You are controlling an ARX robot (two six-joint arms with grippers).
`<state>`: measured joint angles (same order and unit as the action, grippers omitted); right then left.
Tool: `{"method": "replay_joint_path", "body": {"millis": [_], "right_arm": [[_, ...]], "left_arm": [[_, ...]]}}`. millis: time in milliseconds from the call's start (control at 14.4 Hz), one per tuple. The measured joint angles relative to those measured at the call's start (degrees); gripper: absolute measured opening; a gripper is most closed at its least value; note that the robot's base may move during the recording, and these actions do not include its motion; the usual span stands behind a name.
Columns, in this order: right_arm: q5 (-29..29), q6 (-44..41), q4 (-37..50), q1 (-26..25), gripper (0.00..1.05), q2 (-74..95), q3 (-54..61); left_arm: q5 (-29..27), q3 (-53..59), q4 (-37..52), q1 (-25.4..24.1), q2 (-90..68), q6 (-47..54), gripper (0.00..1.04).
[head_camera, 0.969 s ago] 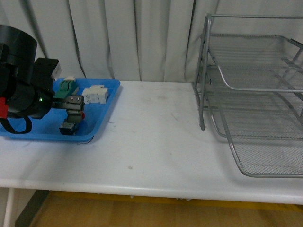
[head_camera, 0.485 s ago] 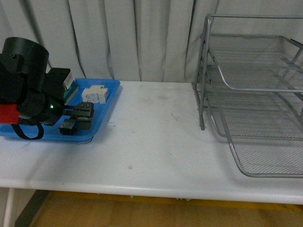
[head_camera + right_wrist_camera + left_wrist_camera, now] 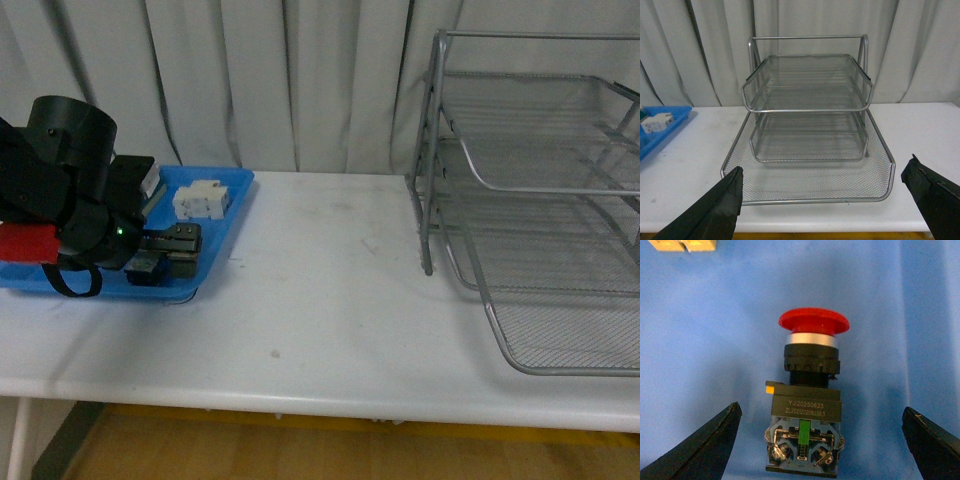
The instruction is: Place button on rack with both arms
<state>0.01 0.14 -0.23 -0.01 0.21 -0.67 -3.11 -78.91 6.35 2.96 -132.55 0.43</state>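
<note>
The left gripper (image 3: 820, 412) sits low over the blue tray (image 3: 218, 250) at the left of the table (image 3: 330, 290). Its fingers are spread wide on either side of the button (image 3: 806, 390) and touch neither side. The button lies on the tray floor, red cap pointing away from the wrist. Over the last second the left arm has dropped from above the tray to this level, so the grasp looks lined up but not yet made. From the front the button is mostly hidden; it is probably the dark block by the gripper. The right gripper (image 3: 822, 172), also spread and empty, faces the rack (image 3: 810, 115), well apart on the right.
</note>
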Motion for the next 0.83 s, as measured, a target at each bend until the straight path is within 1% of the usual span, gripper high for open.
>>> {"method": "replay_joint_path", "body": {"millis": [208,277,554,623,762,831], "right_arm": [[0.0,0.0,0.0,0.0,0.98,0.0,0.0],[0.0,0.0,-0.02,0.0,0.98,0.0,0.0],[0.0,0.0,0.0,0.0,0.98,0.0,0.0],[0.0,0.0,0.0,0.0,0.98,0.0,0.0],[0.0,0.0,0.0,0.0,0.98,0.0,0.0],[0.0,0.0,0.0,0.0,0.98,0.0,0.0]], "left_arm": [[-0.09,-1.29,-1.25,-0.02,-1.46,-0.68,0.98],[-0.2,-1.62,-1.49,0.0,-1.57,-0.7,0.89],[-0.33,-1.92,-2.12,-0.04,-1.77,-1.53,0.46],[-0.33,-1.92,-2.1,-0.07,-1.75,-1.57,0.38],[-0.35,-0.83,-1.73,-0.07,-0.85,-1.55,0.37],[-0.26,1.64,-1.18,-0.04,1.46,-1.57,0.37]]}}
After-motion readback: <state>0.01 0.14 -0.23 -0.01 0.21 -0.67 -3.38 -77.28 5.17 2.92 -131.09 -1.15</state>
